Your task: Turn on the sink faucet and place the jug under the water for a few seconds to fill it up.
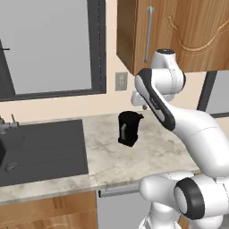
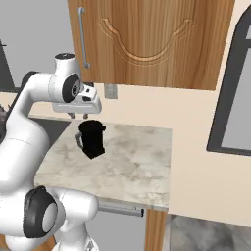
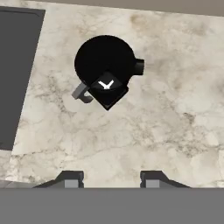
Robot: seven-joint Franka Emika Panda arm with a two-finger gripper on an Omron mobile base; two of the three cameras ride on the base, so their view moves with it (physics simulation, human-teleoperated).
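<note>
Hovering my gripper [image 2: 78, 116] above small black cylindrical jug [image 1: 129, 128] | jaws apart, empty | wide dark grey sink [image 1: 44, 147] left, dry | jug ungrasped, filling remains

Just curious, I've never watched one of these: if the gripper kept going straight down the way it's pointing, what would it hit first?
Probably the bare marble counter just beside the jug, not the jug itself, though depth is hard to judge.

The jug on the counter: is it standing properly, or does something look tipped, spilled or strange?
Nothing stands out. The jug stands upright on the marble counter, to the right of the sink, with no spill around it. The gripper hangs just above it, jaws apart and holding nothing.
</note>
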